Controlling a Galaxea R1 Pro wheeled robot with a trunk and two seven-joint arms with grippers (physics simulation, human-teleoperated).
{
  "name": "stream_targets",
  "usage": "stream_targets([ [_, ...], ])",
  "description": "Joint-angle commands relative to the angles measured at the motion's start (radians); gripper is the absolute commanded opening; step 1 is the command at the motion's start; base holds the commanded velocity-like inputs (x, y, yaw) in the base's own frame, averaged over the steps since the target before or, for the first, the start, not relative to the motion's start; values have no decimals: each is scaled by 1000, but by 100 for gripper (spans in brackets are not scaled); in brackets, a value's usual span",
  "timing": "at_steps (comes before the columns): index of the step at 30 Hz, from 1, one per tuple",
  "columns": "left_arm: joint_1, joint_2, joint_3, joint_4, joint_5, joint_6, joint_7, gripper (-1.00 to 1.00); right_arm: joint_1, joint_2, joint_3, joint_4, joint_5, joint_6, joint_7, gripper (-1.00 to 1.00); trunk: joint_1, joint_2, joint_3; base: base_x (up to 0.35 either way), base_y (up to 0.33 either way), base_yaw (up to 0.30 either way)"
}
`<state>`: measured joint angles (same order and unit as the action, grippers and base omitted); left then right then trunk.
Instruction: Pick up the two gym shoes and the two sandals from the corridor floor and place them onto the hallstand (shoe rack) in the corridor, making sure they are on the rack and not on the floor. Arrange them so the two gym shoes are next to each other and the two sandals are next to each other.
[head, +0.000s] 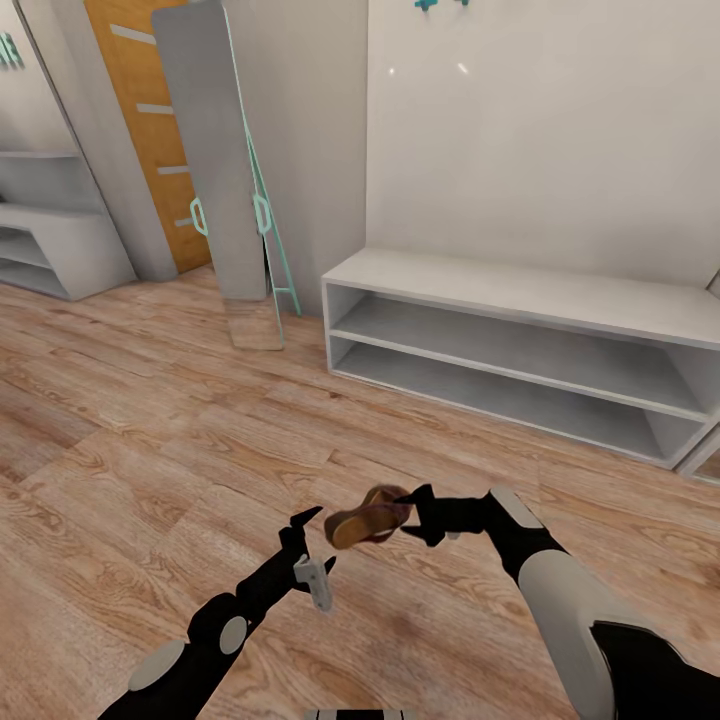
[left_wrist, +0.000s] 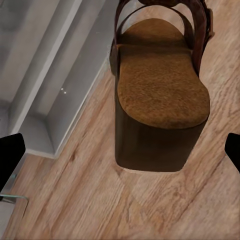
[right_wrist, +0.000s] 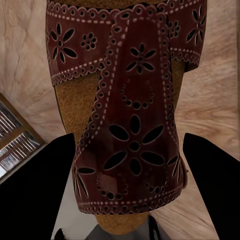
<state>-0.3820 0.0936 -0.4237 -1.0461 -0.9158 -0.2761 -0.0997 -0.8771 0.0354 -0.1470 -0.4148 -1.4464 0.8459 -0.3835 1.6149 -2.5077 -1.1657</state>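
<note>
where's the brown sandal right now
The brown leather sandal is off the wood-plank floor, held by the right gripper, in front of the pale grey shoe rack.

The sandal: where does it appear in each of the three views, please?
Head view: sandal low centre, at the right tool, above the wood floor.
Left wrist view: upper centre-right, tan insole facing the camera.
Right wrist view: centre, perforated strap between the dark fingers.
Shared landmark: the wood floor.

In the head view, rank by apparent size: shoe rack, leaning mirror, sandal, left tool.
1. Shoe rack, largest.
2. Leaning mirror.
3. Left tool.
4. Sandal, smallest.
</note>
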Motion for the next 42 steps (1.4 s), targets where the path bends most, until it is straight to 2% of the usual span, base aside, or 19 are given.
stream_targets([
  [1,0,0,0,0,0,0,0,100,0,0,0,3,-1,0,0,-100,0,0,0,0,0,0],
  [21,0,-2,-3,-4,1,0,3,100,0,7,0,17,-2,1,-1,-100,0,0,0,0,0,0],
  [42,0,-18,-7,-3,2,0,4,100,0,8,0,17,-2,1,-1,-100,0,0,0,0,0,0],
])
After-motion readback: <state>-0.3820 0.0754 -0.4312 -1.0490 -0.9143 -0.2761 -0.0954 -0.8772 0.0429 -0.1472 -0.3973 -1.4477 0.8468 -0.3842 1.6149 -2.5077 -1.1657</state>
